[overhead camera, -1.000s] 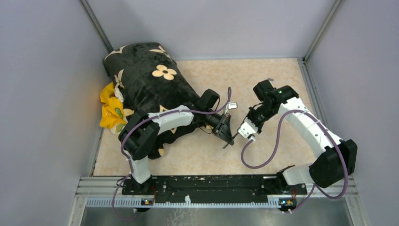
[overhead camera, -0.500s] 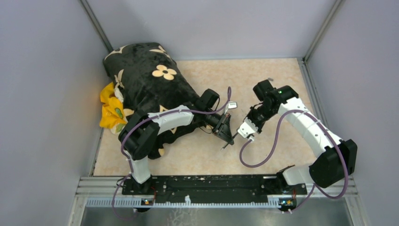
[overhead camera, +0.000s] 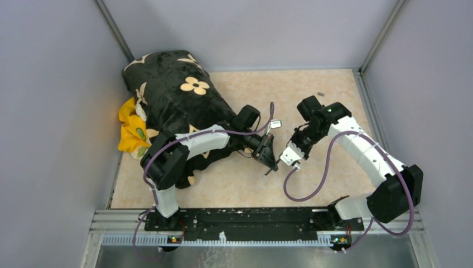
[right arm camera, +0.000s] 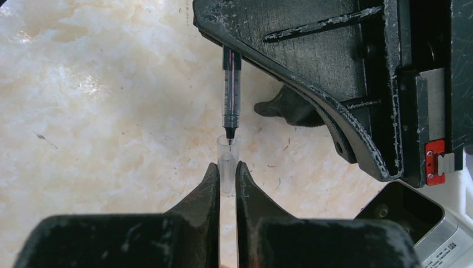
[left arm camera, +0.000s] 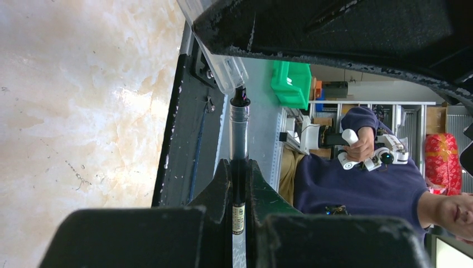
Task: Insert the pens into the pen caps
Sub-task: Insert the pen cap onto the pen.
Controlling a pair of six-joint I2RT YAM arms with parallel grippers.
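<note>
My left gripper [overhead camera: 269, 159] is shut on a very thin dark pen [left arm camera: 239, 139], which sticks out past the fingertips [left arm camera: 226, 167]. My right gripper [overhead camera: 292, 155] is shut on a short clear cap [right arm camera: 227, 167], open mouth toward the pen. In the right wrist view the pen [right arm camera: 231, 95] points down and its tip sits just inside the cap's mouth. In the left wrist view the pen's tip meets the clear cap [left arm camera: 226, 72]. The two grippers face each other well above the table. The other pens and caps are out of view.
A black flower-patterned cushion [overhead camera: 173, 95] covers the table's left part, under the left arm, with a yellow cloth [overhead camera: 131, 131] beside it. A small grey object [overhead camera: 320, 94] lies at the back right. A small white piece [overhead camera: 277, 124] sits on the left arm. Grey walls close three sides.
My right gripper has barely moved, keeping the cap at the pen's tip. The left arm has barely moved.
</note>
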